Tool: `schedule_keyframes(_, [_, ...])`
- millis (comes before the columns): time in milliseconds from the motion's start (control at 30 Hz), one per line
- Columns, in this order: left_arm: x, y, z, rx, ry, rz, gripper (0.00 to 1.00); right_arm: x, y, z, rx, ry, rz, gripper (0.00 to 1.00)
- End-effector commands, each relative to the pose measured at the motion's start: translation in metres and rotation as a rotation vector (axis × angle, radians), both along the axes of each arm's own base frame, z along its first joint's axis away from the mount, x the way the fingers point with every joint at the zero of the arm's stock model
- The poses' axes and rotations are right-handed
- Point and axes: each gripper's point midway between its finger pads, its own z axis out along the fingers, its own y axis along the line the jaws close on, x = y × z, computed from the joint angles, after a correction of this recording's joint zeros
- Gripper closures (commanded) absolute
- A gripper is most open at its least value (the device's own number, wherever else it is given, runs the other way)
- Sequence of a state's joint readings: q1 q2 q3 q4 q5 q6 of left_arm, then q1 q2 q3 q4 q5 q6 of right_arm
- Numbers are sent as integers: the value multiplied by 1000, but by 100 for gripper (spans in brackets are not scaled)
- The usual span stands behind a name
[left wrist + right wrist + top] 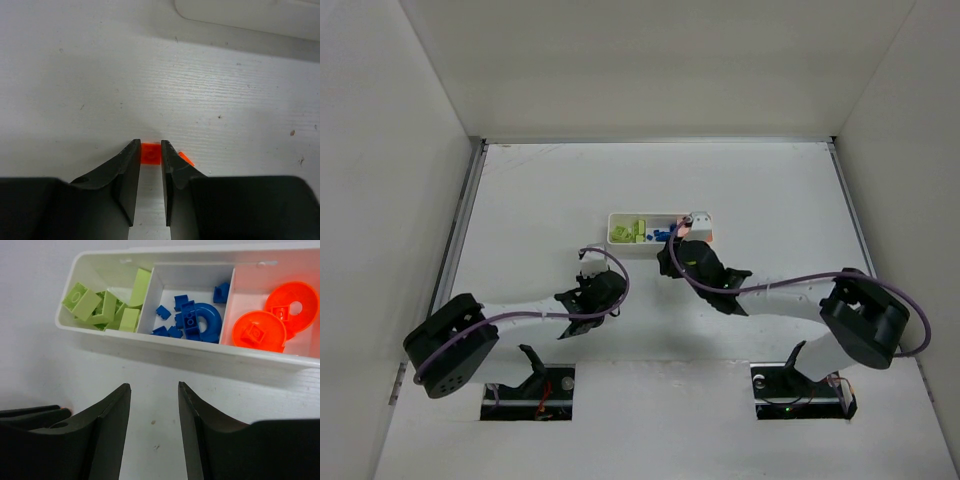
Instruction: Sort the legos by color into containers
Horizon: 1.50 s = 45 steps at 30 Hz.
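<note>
On the bench (100, 75), left end effector (150, 145) clamps an orange-red brick (150, 153); right end effector (153, 386) stands apart, empty. Next, you lift it into the orange compartment (250, 290).

Table (540, 190): white, matte, lightly scuffed and specked.
Walls (650, 60): plain white, three sides.
Rail (461, 230): metal, left table edge.

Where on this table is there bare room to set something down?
Bare: the strip between the tray and the back wall, plus both sides of it. Crowded: just in front, where the left gripper and right gripper work.
</note>
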<state>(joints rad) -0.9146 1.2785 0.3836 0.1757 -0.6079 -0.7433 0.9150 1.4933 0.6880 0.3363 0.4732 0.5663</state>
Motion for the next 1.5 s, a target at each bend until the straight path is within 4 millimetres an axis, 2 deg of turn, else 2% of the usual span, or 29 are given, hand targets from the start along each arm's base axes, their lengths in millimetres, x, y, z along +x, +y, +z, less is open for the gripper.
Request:
schedule_keyframes(0, [1,-2,3,-7,2,13,83,-8,11,15,71,-32,10,51])
schedule_keyframes(200, [-1,-2,7,-6,2,4,84,-23,18,5,69,-10,37,51])
schedule_keyframes(333, [-4,-2,0,24,25,-4,77,-27,13,6,85,-7,31,51])
schedule_keyframes(433, [-5,0,-7,42,40,2,76,-28,10,9,96,-11,28,51])
schedule_keyframes(533, [-6,4,-10,60,40,10,78,-29,7,12,102,-18,24,51])
schedule_keyframes(633, [-5,0,-6,54,28,3,84,-30,5,12,103,-18,21,51])
schedule_keyframes(733, [-3,-5,8,29,-4,-3,87,-33,1,9,104,-13,17,51])
schedule_keyframes(867, [4,-17,37,-18,-49,-18,88,-39,-10,1,115,2,-7,51])
schedule_keyframes(1067, [17,-51,80,-102,-106,-68,88,-48,-32,-6,144,11,-60,51])
schedule_keyframes(1167, [24,-64,91,-90,-122,-89,88,-52,-37,-9,153,23,-61,51])
schedule_keyframes(1300, [23,-58,79,-34,-96,-72,83,-55,-40,-6,156,18,-63,51])
schedule_keyframes(1467, [9,-18,49,56,-41,58,73,-55,-39,-9,152,23,-59,51])
